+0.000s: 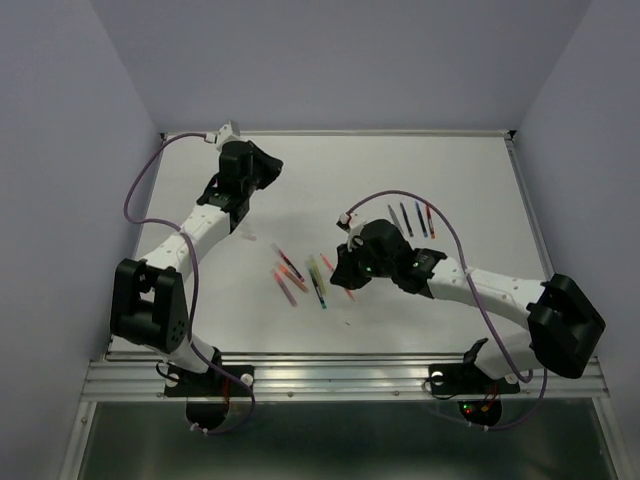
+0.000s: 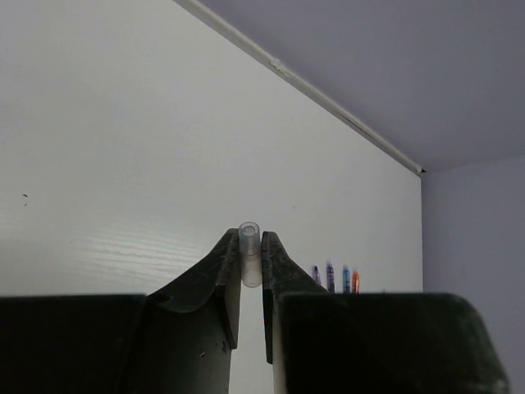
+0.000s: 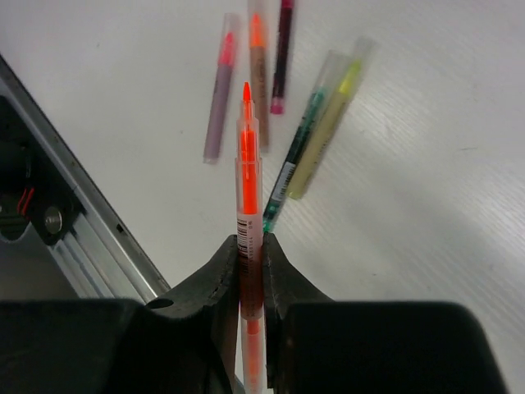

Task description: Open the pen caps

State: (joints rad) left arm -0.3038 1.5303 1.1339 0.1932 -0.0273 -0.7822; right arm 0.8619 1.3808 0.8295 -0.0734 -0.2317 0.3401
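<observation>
Pointing outward from left gripper (image 2: pixel 250 243): cap (image 2: pixel 250 264)

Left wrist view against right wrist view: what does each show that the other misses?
Only the left wrist view shows the left pincer shut on a small clear cap, with a row of pens in the distance. Only the right wrist view shows the right pincer shut on an orange pen with its tip bare, a loose cluster of pens lying beyond it, and the metal rail. Both show the white table and a closed pincer holding something.
</observation>
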